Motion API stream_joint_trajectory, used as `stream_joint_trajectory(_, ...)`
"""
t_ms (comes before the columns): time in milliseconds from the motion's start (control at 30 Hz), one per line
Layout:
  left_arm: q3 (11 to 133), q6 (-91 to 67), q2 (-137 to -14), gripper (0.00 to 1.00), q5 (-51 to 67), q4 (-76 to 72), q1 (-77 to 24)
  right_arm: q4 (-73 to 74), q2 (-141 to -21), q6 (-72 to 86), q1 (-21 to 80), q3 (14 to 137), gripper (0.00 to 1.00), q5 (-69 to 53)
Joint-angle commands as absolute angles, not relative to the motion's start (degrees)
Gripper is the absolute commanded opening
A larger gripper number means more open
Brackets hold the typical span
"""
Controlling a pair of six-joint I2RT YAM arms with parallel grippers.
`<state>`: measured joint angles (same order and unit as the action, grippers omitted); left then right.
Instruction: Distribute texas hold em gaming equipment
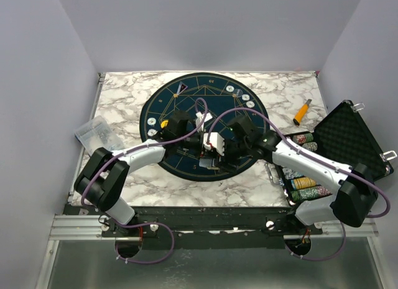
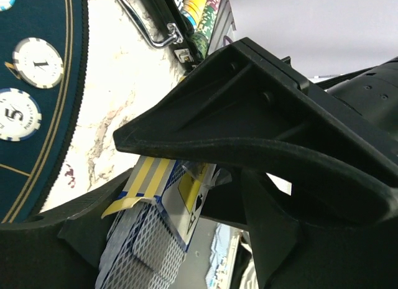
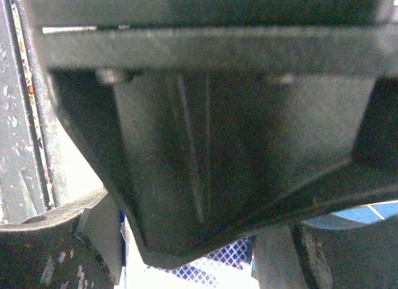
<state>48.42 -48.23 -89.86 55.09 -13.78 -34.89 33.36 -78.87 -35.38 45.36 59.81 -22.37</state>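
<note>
Held between the left gripper (image 1: 196, 134) and the right gripper (image 1: 222, 146), the blue-grey lattice-backed playing cards (image 2: 144, 253) may spill during a handover. It is not possible to tell whether both grippers are gripping them.

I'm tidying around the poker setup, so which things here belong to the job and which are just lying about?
Job: playing cards, poker chips on the round mat, yellow button disc.
Lying about: orange-handled tool, clear plastic bag, open black case.

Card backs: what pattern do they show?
Blue-grey diamond lattice on the card backs, clearest in the left wrist view.
</note>
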Motion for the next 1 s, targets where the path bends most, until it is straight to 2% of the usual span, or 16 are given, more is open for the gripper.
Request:
stream_joint_trajectory(0, 50.31, -42.93, -87.02, 0.70, 54.53, -12.84, -33.64, 32.28, -77.07, -35.09, 45.28, 59.47, 0.01, -22.99)
stream_joint_trajectory(333, 51.79, -41.22, -86.98, 0.69, 56.24, -11.04, -30.72, 30.62, -75.20, -31.75, 44.12, 58.60, 0.01, -22.92)
stream_joint_trajectory(600, 50.82, -34.20, -80.47, 0.66, 54.81, -7.70, -24.63, 26.82, -71.69, -27.41, 44.01, 54.52, 0.01, -20.75)
stream_joint_trajectory(800, 54.81, -21.29, -74.79, 0.66, 49.45, 5.39, -23.55, 23.08, -69.55, -24.84, 42.95, 52.63, 0.01, -19.25)
stream_joint_trajectory(967, 59.44, -14.36, -78.38, 0.61, 50.66, 16.90, -23.55, 22.35, -69.28, -23.87, 40.79, 52.21, 0.01, -20.75)
